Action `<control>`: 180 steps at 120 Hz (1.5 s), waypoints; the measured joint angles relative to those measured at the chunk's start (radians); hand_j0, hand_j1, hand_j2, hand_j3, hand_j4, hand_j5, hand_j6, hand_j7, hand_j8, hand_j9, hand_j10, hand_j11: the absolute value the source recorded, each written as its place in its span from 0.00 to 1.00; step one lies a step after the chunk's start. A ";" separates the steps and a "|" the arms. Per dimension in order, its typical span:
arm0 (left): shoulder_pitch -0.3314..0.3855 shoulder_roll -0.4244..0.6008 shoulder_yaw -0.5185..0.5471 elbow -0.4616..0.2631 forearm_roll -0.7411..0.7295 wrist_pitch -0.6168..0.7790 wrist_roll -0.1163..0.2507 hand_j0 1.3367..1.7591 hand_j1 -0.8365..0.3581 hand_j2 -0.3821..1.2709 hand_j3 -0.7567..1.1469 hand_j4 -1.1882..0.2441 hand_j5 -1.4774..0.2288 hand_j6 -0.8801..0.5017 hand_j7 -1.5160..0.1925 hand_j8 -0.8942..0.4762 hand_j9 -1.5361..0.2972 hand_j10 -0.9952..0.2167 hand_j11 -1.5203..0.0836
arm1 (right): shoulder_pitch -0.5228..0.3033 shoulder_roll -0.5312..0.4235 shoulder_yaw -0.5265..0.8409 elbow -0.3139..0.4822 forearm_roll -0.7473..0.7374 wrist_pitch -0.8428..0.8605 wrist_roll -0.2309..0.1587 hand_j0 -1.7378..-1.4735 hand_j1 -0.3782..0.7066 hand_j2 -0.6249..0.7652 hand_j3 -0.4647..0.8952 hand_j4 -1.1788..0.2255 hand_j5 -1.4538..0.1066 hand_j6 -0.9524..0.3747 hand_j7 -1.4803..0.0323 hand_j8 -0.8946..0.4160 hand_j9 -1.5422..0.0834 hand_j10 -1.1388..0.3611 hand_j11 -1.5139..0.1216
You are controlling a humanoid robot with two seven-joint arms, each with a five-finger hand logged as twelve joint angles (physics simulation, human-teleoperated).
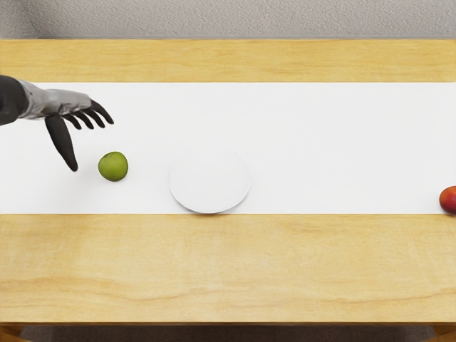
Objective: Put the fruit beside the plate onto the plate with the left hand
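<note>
Near strip: pale wood of the tabletop (228,271), its grain running side to side, fills the lower part of the head view.
Runner: a white cloth band (335,135) lies across the middle of the tabletop from the left edge to the right edge, with wood showing along both its near and far sides.
Plate: a round white plate (210,180) sits on the runner a little left of centre, its near rim almost at the runner's near edge; it hardly stands out from the cloth.
Green fruit: a green apple (113,166) rests on the runner to the left of the plate, near it but not touching, with a clear gap of cloth between them.
Left hand: the left hand (68,114) comes in from the left edge, above and to the left of the apple, its grey forearm cut off by the frame.
Hand state: the dark fingers (96,115) are stretched out and spread, pointing right, and the thumb (64,146) hangs down toward the near side; it holds nothing.
Hand to fruit: the thumb tip is just left of the apple and apart from it.
Red fruit: a red fruit (449,199) sits at the far right edge of the runner, partly cut off, well apart from the plate.
Far side: a grey surface (228,18) shows beyond the tabletop.
</note>
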 joint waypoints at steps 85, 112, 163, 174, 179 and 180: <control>0.121 -0.189 0.091 -0.129 0.590 0.236 0.000 0.76 0.74 0.26 0.40 0.65 0.67 0.45 0.70 0.47 0.66 0.61 0.74 | 0.005 0.000 0.000 0.000 0.000 0.000 -0.005 0.30 0.07 0.44 0.34 0.81 0.90 0.69 0.95 0.66 0.92 0.74 0.90; 0.160 -0.205 0.137 -0.102 0.615 0.251 0.000 0.76 0.74 0.26 0.40 0.65 0.67 0.45 0.70 0.47 0.66 0.61 0.74 | 0.005 0.000 0.000 0.000 0.000 0.000 -0.005 0.30 0.07 0.44 0.34 0.81 0.90 0.69 0.95 0.66 0.92 0.74 0.90; 0.176 -0.249 0.167 0.005 0.622 0.272 0.000 0.76 0.74 0.26 0.40 0.65 0.67 0.45 0.70 0.46 0.66 0.61 0.74 | 0.005 0.000 0.000 0.000 0.000 0.000 -0.005 0.30 0.07 0.44 0.34 0.81 0.90 0.69 0.95 0.65 0.92 0.74 0.90; 0.176 -0.251 0.173 0.006 0.623 0.279 0.000 0.76 0.74 0.26 0.40 0.65 0.67 0.45 0.69 0.46 0.66 0.61 0.74 | 0.004 0.000 0.000 0.000 0.000 0.000 -0.005 0.30 0.07 0.44 0.34 0.81 0.90 0.69 0.95 0.65 0.92 0.74 0.90; 0.178 -0.251 0.175 0.007 0.623 0.282 0.000 0.76 0.74 0.26 0.40 0.65 0.67 0.45 0.69 0.46 0.66 0.61 0.74 | 0.004 0.000 0.000 0.000 0.000 0.000 -0.005 0.30 0.07 0.44 0.34 0.81 0.90 0.69 0.95 0.65 0.92 0.74 0.90; 0.179 -0.251 0.175 0.007 0.623 0.282 0.000 0.76 0.74 0.26 0.40 0.65 0.67 0.45 0.69 0.46 0.66 0.61 0.74 | 0.004 0.000 0.000 0.000 0.000 0.000 -0.005 0.30 0.07 0.44 0.34 0.81 0.90 0.69 0.95 0.65 0.92 0.74 0.90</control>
